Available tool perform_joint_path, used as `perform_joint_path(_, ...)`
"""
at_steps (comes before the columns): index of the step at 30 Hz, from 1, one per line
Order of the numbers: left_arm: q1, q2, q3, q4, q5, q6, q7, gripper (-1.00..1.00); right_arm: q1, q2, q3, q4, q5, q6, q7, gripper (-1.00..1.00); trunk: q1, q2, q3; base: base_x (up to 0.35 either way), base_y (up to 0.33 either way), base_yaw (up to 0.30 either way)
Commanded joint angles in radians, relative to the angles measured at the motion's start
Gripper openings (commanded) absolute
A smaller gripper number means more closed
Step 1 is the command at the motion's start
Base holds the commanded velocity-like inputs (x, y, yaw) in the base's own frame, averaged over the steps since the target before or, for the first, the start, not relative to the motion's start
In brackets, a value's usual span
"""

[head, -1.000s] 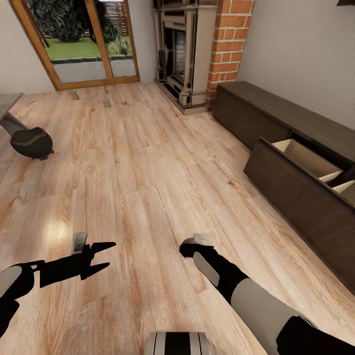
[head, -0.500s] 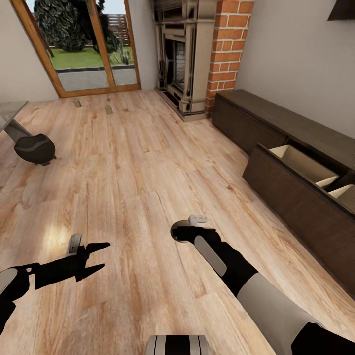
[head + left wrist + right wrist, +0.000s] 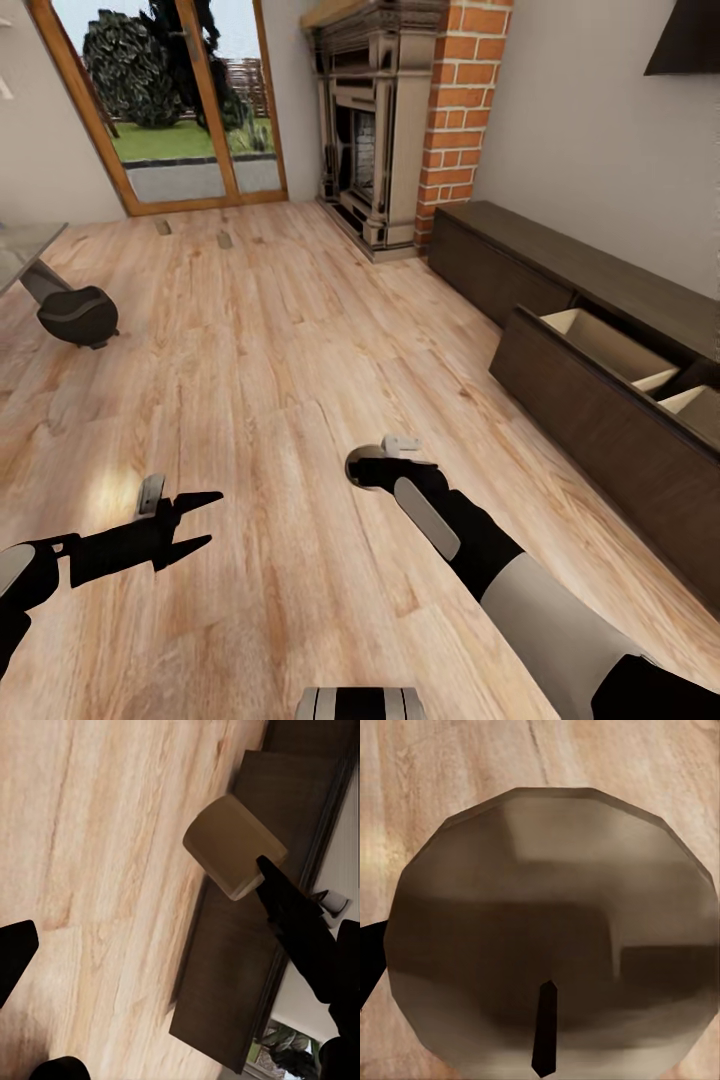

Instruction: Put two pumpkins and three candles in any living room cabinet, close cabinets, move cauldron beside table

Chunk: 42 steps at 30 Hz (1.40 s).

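Right gripper: hanging low over the pale plank wooden floor, roughly mid-room. In the right wrist view a stubby beige-tan candle is facing the camera end-on, dark wick showing. In the left wrist view it is hanging clear of the floor, so I am judging the jaws to be clamped on it.

Left gripper: jaws standing apart, carrying nothing, idling over the floor to the left.

Key relation: the long, low dark-brown wooden cabinet is running along the right-hand wall from beside the brick-sided fireplace. Its pulled-out drawer with the pale wood interior is lying ahead and to the right of the candle, so the right arm is the nearer one.

Room: bare floor is lying between gripper and drawer. The dark drawer front is standing out into the room, so the candle is probably needing to clear that upper edge before going down.

Small round black cauldron: sitting well apart at the left edge of the floor.
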Motion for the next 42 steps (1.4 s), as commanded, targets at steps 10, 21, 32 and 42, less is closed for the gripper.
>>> perform_joint_path(10,0.0,0.0,0.001,-0.001,0.01,0.003,0.01,1.0,-0.001,0.0,0.003,0.004,-0.01,-0.073,-0.008,-1.0,-0.005,0.002,0.039,0.0,0.0,0.0)
perform_joint_path(21,0.0,0.0,0.001,-0.002,0.01,0.003,0.01,1.0,-0.001,0.0,0.004,0.007,-0.01,-0.094,-0.008,-1.0,-0.01,0.005,0.097,0.0,0.0,0.0)
perform_joint_path(32,0.0,0.0,0.001,-0.002,0.01,0.003,0.01,1.0,-0.001,0.0,0.004,0.002,-0.01,-0.094,-0.007,-1.0,-0.015,0.007,0.147,0.0,0.0,0.0)
perform_joint_path(42,0.0,0.0,-0.001,-0.001,0.01,0.003,0.01,1.0,-0.001,0.0,0.004,0.002,-0.01,-0.094,-0.008,-1.0,-0.019,0.01,0.186,0.0,0.0,0.0)
